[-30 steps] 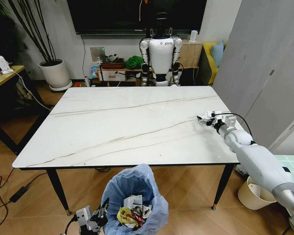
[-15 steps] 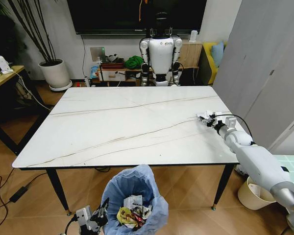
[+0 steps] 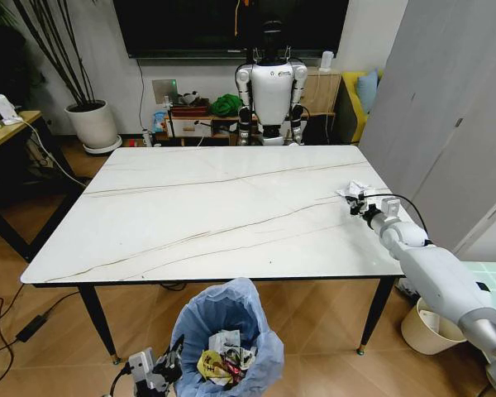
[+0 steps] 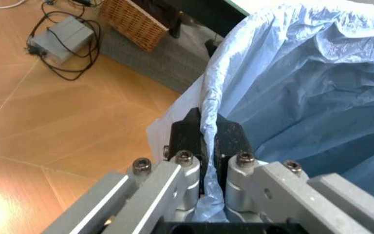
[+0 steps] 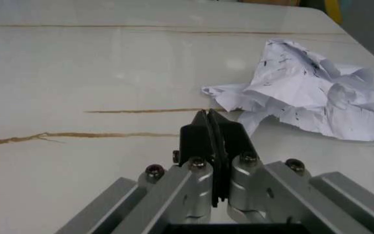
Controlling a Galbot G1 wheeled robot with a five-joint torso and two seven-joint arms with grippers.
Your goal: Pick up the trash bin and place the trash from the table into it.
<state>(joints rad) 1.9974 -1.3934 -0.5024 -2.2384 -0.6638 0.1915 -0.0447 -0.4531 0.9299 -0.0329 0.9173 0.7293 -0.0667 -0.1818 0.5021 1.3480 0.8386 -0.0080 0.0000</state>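
Note:
The trash bin (image 3: 229,335), lined with a crinkly blue bag, stands on the floor below the near edge of the table (image 3: 190,215). A yellow wrapper, a red wrapper and white scraps lie inside it. My left gripper (image 3: 169,357) is shut on the bag's rim (image 4: 208,131) at the bin's left side. Near the table's right edge lies a piece of trash, a crumpled white paper (image 3: 353,190) (image 5: 304,92). My right gripper (image 3: 361,205) (image 5: 211,127) rests just on the near side of it, shut, with nothing between its fingers.
A cream-white bin (image 3: 430,327) stands on the floor beyond the table's right leg. A white humanoid robot (image 3: 271,91) stands behind the table, and a wooden desk (image 3: 4,124) is at the left. Cables and a power brick (image 4: 60,36) lie on the floor beside a wicker basket (image 4: 132,19).
The crumpled paper now lies a little farther back on the table, and my right gripper has shifted slightly right and sits just short of it. The left arm and bin are unchanged.

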